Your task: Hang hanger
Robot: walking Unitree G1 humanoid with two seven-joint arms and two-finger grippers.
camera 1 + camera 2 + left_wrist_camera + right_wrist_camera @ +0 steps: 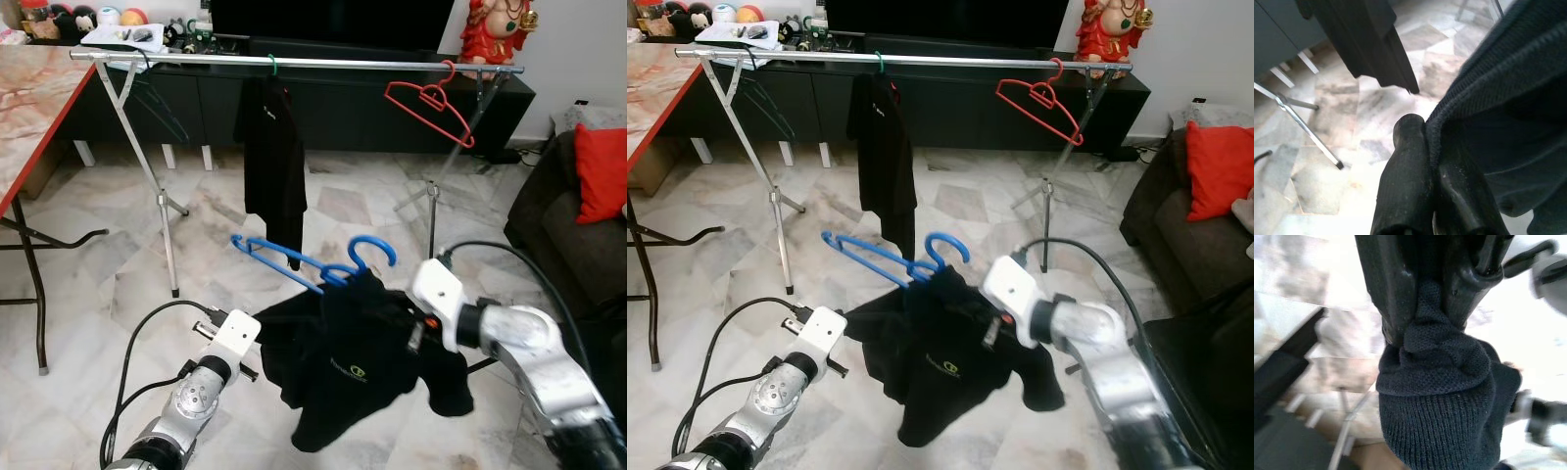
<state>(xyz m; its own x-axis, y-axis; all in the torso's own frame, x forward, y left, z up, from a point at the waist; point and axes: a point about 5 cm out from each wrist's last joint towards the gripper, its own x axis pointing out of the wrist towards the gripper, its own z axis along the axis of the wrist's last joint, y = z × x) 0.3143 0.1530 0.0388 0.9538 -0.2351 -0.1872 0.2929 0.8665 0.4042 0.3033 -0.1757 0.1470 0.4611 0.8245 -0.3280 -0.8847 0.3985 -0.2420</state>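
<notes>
Spanning the room ahead, a metal rail is carried on tripod legs over a pale marble floor, in front of a dark cabinet. A marble-topped table with a red edge is seen at the left, and a dark sofa with a red cushion at the right. On the rail a black garment is hung from a green hook near the middle, and an empty red hanger is hooked on, tilted, toward the right end.

Well short of the rail, a black shirt is held up between the two arms, low in front of the robot. A blue hanger is lodged at its collar, with the hook standing above the cloth and one arm of the hanger sticking out to the left, bare.

The shirt's left edge is pinched by the left gripper, whose jaws are seen closed tight on a ribbed hem in the left wrist view. The right side of the shirt is gripped by the right gripper, its jaws clamped on a bunched knot of knitted cloth.
</notes>
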